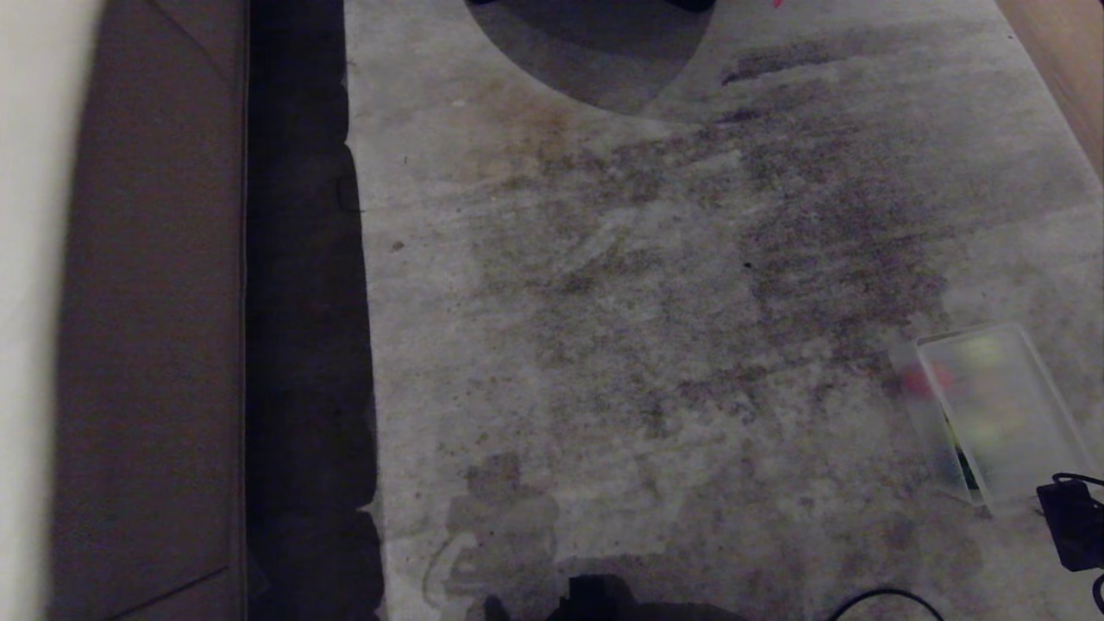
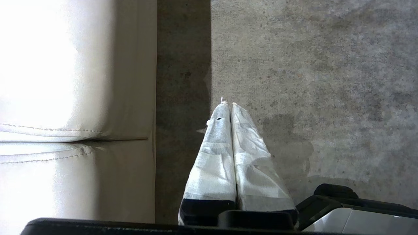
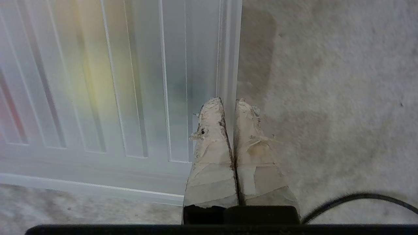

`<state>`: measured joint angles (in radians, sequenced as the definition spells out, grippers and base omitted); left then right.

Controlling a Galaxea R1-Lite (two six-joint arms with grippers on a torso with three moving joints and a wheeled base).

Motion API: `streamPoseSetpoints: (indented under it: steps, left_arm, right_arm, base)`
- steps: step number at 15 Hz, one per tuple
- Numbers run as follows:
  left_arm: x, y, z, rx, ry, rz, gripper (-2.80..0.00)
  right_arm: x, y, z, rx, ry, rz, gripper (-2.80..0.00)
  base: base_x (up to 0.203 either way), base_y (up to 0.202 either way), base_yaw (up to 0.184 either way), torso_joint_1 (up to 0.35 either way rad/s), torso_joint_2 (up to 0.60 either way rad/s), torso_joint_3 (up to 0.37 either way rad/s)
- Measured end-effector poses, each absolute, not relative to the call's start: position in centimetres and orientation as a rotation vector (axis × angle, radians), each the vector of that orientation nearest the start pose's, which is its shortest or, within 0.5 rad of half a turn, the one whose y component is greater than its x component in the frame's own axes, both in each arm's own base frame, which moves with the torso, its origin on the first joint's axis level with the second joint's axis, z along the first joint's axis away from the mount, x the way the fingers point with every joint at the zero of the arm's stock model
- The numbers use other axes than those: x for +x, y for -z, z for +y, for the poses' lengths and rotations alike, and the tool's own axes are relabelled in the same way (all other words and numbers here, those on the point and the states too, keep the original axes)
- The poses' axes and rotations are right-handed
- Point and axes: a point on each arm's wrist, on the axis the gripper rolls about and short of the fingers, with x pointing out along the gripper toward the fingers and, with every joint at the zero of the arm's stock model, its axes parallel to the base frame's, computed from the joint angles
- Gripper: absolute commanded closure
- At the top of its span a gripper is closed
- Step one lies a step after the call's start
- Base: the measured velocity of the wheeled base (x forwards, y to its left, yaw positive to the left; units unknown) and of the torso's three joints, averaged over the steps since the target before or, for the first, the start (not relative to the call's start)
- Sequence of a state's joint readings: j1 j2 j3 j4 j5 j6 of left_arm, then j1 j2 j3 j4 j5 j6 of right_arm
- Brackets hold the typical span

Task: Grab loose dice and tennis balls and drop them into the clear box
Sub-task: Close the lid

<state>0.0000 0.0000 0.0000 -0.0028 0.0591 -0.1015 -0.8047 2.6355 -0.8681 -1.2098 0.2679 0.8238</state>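
The ribbed lid (image 1: 1005, 405) is covering the clear box (image 1: 927, 414) at four o'clock; the right gripper (image 3: 230, 102) is hovering clenched and empty at its edge, probably to push it. The left gripper (image 2: 228, 106) is also clenched.

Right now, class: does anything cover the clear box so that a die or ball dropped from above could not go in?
Yes. A flat ribbed clear lid lies over the clear box, with coloured shapes showing through it.

Stained grey carpet (image 1: 655, 328); cream leather sofa (image 2: 65, 107) beside it; flat ribbed clear lid (image 3: 130, 81); thin black cable (image 3: 352, 199) on carpet.
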Motion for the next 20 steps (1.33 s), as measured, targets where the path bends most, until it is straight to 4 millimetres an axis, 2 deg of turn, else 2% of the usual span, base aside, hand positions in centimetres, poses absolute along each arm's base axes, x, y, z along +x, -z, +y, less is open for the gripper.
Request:
streamPoseSetpoints:
  steps: [6, 20]
  left_arm:
    - [-2.28, -7.58, 0.13, -0.102, -0.059, -0.006, 0.00]
    - [-2.28, -7.58, 0.13, -0.102, -0.059, -0.006, 0.00]
  right_arm:
    - [27.24, 10.49, -27.35, 1.096, 0.715, 0.267, 0.00]
    - [27.56, 10.42, -27.11, 1.159, 0.700, 0.253, 0.00]
  base:
    - [0.000, 0.000, 0.000, 0.000, 0.00, 0.000]
    - [0.000, 0.000, 0.000, 0.000, 0.00, 0.000]
